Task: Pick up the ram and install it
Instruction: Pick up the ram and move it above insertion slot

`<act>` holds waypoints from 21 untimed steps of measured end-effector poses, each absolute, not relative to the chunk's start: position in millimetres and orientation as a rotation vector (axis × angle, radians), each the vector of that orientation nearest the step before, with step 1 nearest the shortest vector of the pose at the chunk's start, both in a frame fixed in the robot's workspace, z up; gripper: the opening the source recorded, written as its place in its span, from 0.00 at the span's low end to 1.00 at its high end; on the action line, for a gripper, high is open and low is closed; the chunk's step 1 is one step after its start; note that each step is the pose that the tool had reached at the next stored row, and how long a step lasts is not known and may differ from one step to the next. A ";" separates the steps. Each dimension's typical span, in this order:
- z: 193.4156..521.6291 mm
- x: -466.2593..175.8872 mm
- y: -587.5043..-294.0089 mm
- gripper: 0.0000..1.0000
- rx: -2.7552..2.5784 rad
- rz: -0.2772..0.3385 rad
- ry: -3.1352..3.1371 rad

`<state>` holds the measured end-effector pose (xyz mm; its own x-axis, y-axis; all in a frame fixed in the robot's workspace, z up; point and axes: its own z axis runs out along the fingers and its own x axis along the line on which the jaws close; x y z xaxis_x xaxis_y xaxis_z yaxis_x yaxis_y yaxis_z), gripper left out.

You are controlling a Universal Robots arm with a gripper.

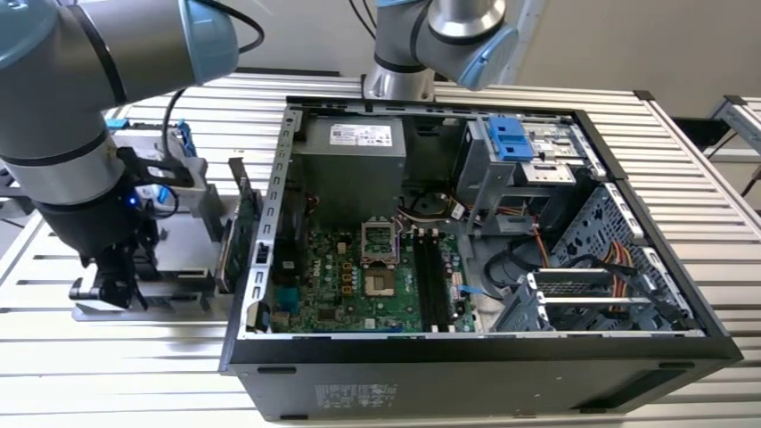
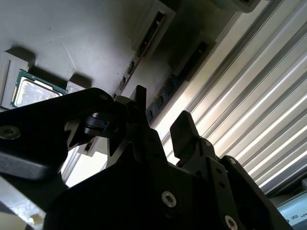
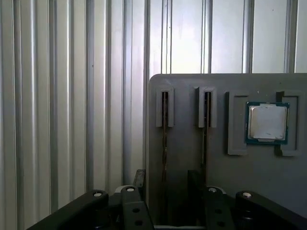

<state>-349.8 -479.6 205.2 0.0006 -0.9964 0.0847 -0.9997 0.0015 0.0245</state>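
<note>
Early stage: gripper (image 3: 166,176) low in frame, jaws open astride the ram (image 3: 164,129) in its grey holder (image 3: 187,120) slot, ungripped; install into computer case (image 1: 476,343) looks undone

Bright, even light fills the exterior view. The slatted table (image 1: 119,374) gleams pale, while the computer case (image 1: 476,383) holds deep shadow at lower right. In the second wrist view the gripper (image 2: 160,120) is a dark silhouette against glare off the table.

A grey holder (image 3: 184,143) lies on the ribbed table (image 3: 72,96), a processor (image 3: 267,123) beside its two slots; the gripper (image 3: 166,181), fingers apart, straddles one slotted ram (image 3: 165,143).
</note>
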 end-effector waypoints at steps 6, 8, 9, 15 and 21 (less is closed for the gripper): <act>200.6 -349.9 -479.6 1.00 2.166 0.065 -2.167; 199.4 -349.9 -479.5 1.00 2.166 0.065 -2.167; 198.9 -349.9 -479.5 1.00 2.166 0.065 -2.167; 195.9 -349.9 -479.5 1.00 2.166 0.065 -2.167; 193.1 -349.9 -479.5 1.00 2.166 0.065 -2.167</act>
